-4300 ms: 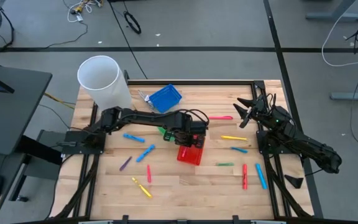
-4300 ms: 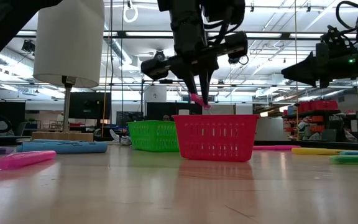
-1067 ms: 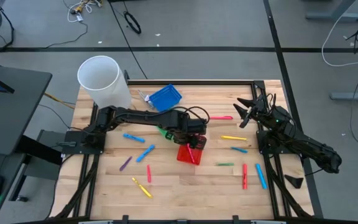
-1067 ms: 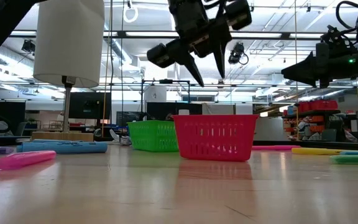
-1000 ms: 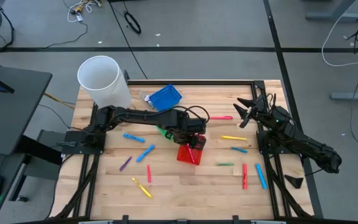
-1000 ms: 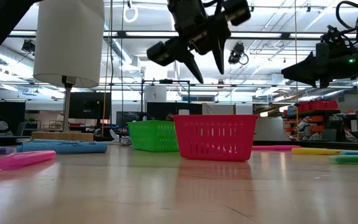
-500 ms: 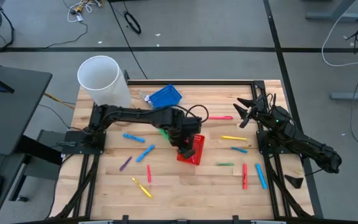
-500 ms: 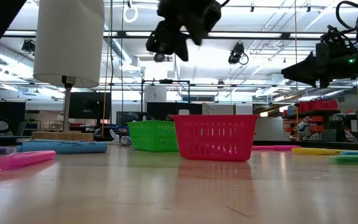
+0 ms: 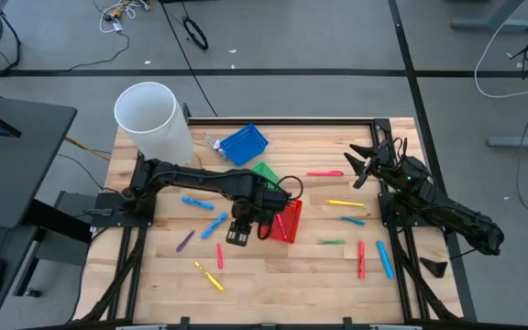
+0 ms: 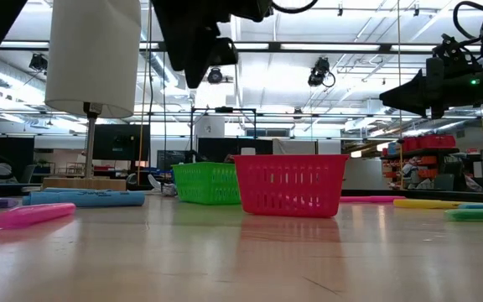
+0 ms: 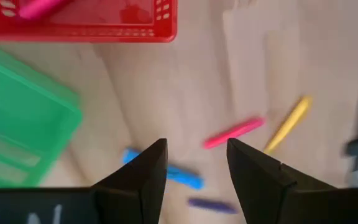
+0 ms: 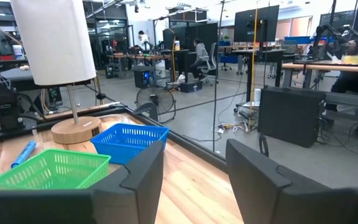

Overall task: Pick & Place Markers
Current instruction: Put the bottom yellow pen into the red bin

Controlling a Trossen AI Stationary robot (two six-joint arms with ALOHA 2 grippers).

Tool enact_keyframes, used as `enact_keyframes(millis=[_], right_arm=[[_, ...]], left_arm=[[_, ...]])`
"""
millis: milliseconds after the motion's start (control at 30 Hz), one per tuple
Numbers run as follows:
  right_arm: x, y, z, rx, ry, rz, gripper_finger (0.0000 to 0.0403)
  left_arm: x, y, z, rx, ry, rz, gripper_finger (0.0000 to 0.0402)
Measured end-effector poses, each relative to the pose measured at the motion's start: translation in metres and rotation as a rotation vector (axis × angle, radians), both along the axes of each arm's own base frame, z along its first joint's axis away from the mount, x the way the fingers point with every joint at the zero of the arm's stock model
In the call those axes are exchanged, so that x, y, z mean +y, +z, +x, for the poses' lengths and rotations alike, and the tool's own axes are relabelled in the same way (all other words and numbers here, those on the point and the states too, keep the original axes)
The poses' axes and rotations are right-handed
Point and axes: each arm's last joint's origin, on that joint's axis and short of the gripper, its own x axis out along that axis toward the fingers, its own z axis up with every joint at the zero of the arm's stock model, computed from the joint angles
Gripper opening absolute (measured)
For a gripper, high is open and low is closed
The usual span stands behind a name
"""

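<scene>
The left hand [image 9: 237, 235] has swung away from above the red basket [image 9: 291, 221], where it held a pink marker a few seconds ago, and now hangs over the bench to the basket's left, fingers apart and empty. A pink marker [image 11: 39, 7] now lies inside the red basket. With the arm moved off, the green basket [image 9: 266, 171] shows partly uncovered from above.

In the left wrist view the red basket [image 11: 104, 25] is cut off, and the pink marker [image 11: 39, 7] inside is blurred.
</scene>
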Motion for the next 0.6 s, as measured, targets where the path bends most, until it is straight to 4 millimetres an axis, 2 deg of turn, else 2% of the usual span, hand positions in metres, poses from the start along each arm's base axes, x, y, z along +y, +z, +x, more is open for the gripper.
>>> enact_keyframes(millis=[200, 467, 600], right_arm=[[0.0, 0.0, 0.0, 0.0, 0.0, 0.0, 0.0176], [0.0, 0.0, 0.0, 0.0, 0.0, 0.0, 0.0176], [0.0, 0.0, 0.0, 0.0, 0.0, 0.0, 0.0176]], left_arm=[[-0.007, 0.0, -0.001, -0.02, -0.139, 0.08, 0.0174], [-0.012, 0.0, 0.0, -0.051, -0.166, 0.094, 0.0174], [-0.022, 0.0, 0.0, -0.069, -0.216, 0.093, 0.0174]])
